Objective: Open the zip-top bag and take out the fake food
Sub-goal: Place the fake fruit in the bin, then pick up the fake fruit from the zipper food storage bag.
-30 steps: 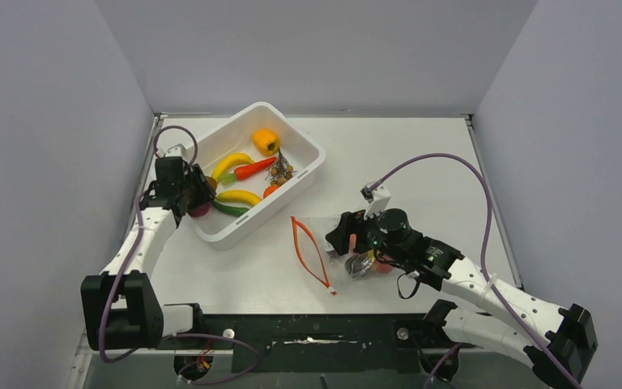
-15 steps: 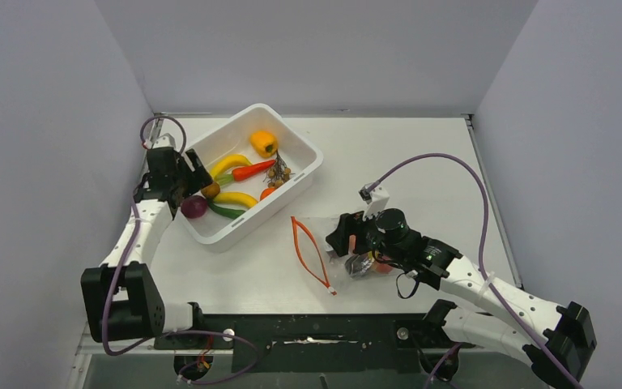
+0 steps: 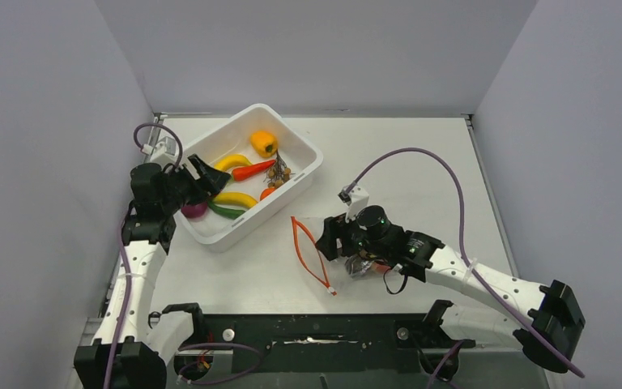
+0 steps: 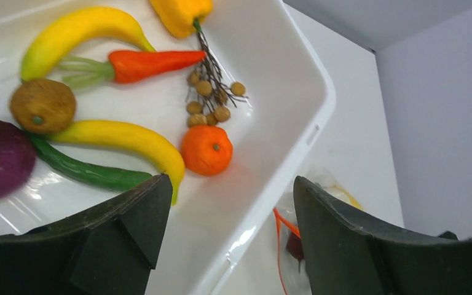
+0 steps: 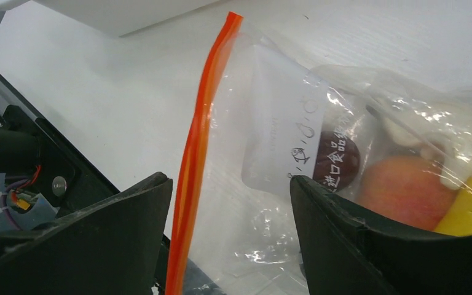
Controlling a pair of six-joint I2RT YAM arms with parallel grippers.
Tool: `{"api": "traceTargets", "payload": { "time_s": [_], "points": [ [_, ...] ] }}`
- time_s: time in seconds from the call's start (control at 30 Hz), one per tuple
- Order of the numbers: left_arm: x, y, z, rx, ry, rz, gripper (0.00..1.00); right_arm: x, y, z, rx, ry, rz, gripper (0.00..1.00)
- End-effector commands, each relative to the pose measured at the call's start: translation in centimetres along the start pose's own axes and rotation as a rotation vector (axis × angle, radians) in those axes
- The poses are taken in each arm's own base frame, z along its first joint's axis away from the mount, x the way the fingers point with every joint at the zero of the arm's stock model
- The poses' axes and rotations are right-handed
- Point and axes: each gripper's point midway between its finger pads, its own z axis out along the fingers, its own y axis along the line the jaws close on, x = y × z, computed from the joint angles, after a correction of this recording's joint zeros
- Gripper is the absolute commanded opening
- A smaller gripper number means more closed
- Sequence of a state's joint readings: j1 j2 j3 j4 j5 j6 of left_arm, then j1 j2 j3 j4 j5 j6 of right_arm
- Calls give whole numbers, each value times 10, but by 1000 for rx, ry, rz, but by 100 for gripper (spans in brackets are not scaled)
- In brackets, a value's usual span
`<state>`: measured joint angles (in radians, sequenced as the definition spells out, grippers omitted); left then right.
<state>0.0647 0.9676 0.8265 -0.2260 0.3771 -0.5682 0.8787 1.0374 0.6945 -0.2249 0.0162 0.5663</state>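
My right claw [image 5: 227,203] hangs wide and empty over the zip-top bag [image 5: 270,246] by the table's [image 3: 421,162] near edge. Its film looks thin, slippery, floppy; I'd pinch the stiffer orange zip strip [image 5: 200,153]. My left claw [image 4: 230,190] gapes empty over the tub [image 4: 283,67].

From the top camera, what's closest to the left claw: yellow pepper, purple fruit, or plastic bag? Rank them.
From the left gripper:
1. Purple fruit, in the tub's near-left corner.
2. Yellow pepper, at the tub's far end.
3. Zip-top bag, right of the tub.
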Motion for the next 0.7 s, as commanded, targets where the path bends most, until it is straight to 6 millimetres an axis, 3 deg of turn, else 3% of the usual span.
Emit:
{"api": "traceTargets", "payload": {
  "time_s": [0.0, 0.2, 0.43, 0.67],
  "points": [
    [21, -43, -18, 179, 86, -13, 71, -38, 22, -3, 44, -99, -92, 71],
    [29, -51, -33, 165, 78, 21, 70, -42, 27, 1, 188, -108, -176, 62],
    [32, -49, -38, 134, 66, 8, 67, -31, 39, 12, 198, -70, -207, 51],
    [37, -55, -41, 158, 77, 9, 66, -21, 44, 22, 181, -28, -220, 47]
  ]
}}
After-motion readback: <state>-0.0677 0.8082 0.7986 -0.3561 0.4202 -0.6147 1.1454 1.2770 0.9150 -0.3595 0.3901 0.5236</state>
